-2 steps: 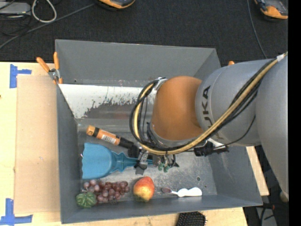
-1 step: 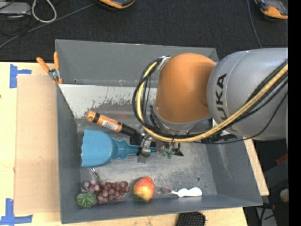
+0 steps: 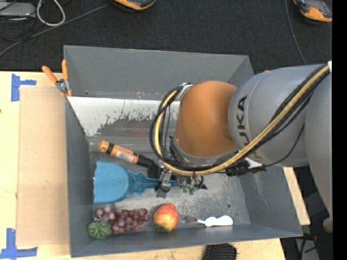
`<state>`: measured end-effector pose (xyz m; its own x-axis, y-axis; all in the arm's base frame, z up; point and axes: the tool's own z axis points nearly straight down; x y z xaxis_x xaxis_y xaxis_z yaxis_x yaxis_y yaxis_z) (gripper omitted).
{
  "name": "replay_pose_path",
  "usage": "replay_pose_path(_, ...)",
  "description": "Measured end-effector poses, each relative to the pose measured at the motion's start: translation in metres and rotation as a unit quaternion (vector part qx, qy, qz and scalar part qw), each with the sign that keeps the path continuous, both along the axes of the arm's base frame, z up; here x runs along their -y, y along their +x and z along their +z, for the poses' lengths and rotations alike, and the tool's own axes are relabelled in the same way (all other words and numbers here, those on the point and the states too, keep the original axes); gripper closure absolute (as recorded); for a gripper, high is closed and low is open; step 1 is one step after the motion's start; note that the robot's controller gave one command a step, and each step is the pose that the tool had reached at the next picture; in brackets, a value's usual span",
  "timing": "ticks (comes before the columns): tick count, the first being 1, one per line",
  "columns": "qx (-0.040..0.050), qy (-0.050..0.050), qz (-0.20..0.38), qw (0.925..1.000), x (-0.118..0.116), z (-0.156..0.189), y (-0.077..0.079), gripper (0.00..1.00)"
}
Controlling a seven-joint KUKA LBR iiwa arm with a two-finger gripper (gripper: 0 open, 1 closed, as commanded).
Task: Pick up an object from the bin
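Six loose things lie on the floor of the bin (image 3: pixel 76 145), and none of them looks lifted, so by my judgement the pick itself is all left to do. The gripper (image 3: pixel 169 183) is low near the bin's floor, at the end of the blue scoop's (image 3: pixel 115 182) handle, which points right toward it. It seems to touch or nearly touch the handle tip, but I cannot tell whether it is spread or pressed together, nor whether anything is pinched (the orange wrist cover (image 3: pixel 203 118) and its loop of cables hide most of it from above). The scoop lies flat in the left half of the bin. Just above it an orange and black marker (image 3: pixel 119 154) lies slanted, its dark tip close to the gripper. Along the near wall sit a bunch of dark grapes (image 3: pixel 123 218), a small green thing, a red and yellow apple (image 3: pixel 166 217) and a white spoon (image 3: pixel 218 221), all apart from the gripper. The arm (image 3: pixel 282 118) reaches in from the right, its last link bent steeply down so the wrist points at the floor near the bin's middle.
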<state>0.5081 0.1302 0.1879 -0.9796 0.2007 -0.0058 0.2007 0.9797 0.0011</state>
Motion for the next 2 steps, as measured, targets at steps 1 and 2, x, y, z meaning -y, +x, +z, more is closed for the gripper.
replay_pose_path(1,0.0023,0.001,-0.029,0.9996,0.006,-0.052,0.006,1.0)
replay_pose_path(2,-0.0047,-0.001,0.012,0.9999,0.002,-0.024,-0.002,1.0)
